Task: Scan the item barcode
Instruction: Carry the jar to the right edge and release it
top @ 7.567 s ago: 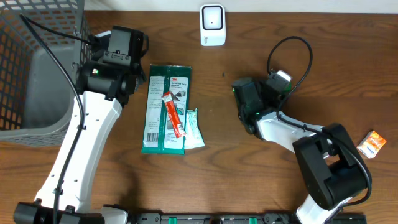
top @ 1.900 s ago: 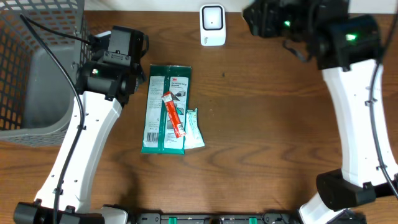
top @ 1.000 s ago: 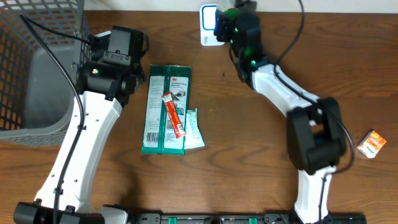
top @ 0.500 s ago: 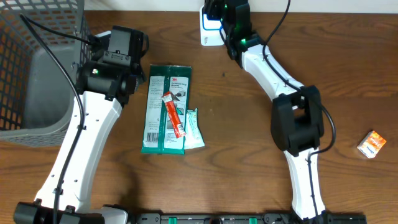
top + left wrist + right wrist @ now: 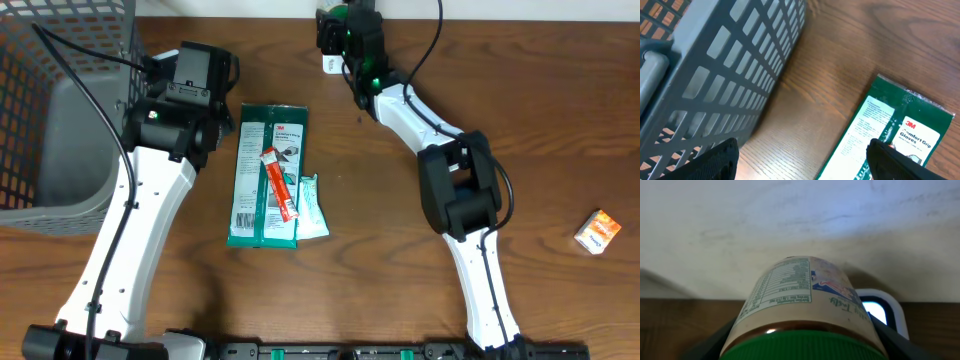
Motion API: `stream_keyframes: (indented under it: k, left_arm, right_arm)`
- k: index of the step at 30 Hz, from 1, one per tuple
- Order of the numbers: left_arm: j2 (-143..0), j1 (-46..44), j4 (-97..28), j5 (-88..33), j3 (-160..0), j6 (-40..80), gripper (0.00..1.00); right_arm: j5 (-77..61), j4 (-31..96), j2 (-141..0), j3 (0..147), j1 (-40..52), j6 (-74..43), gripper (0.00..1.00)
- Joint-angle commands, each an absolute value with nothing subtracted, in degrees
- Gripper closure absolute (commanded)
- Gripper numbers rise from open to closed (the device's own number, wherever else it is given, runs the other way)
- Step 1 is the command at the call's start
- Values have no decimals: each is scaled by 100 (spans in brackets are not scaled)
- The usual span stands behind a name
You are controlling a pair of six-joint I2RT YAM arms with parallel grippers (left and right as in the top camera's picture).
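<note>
Two grippers noted. My right gripper (image 5: pixel 805 347) clamps a green-capped bottle (image 5: pixel 800 295) just before the white scanner (image 5: pixel 880 311) at the far edge of the table (image 5: pixel 560 120). My left gripper (image 5: pixel 802 162) hangs open between basket (image 5: pixel 730 75) and 3M glove pack (image 5: pixel 890 135).

A brown wooden table (image 5: pixel 380 290) meets a pale, scuffed wall (image 5: pixel 790 210).

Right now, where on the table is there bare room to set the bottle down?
Bare wood lies between the right arm and the orange box, and between the glove pack and that arm. Crowded: between pack and basket.
</note>
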State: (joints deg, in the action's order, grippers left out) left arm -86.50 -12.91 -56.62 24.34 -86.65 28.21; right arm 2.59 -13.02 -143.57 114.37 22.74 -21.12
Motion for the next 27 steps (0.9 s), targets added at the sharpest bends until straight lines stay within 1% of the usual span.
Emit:
stream_keyframes:
  k: [1,3,5,9,12,16,18,21,23,27]
  left_arm:
    - [-8680,-1278,-5677,2512,-8637,2746,18]
    - [-8680,-1278,-5675,2512,-8637,2746,18]
    - [-8680,-1278,-5675,2510,-8637,2746,18]
    - [-8680,-1278,-5675,2512,-8637,2746,18]
    - [-8680,-1278,-5675,2510,-8637,2746,18]
    - [-8680,-1278,-5675,2510,-8637,2746,18]
    - [-8680,-1278,-5677,2510,-8637,2744,18]
    - [-8680,-1278,-5675,2510,-8637,2746,18]
    - [-8680,-1278,-5675,2510,-8637,2746,18]
    - [-8680,-1278,-5677,2510,-8637,2746,18]
  right_arm:
    - [-10,-982,-13627,11561,2231,-1964,99]
    - [-14,-532,-13225,11561,2209,-1966,99]
    - [-10,178,-12709,11561,2171,-1966,99]
    - [-8,1959,-11767,11561,2012,-1962,99]
    - [-10,3607,-11212,11561,1754,-1914,99]
    - [-8,5092,-11037,11559,1352,-1553,99]
    - [-10,5745,-11078,11504,1059,-1557,99]
    - [-14,6392,-11187,11345,574,-1511,99]
    - [-12,6593,-11279,11201,285,-1479,99]
    - [-23,6484,-11371,10534,-364,-1417,99]
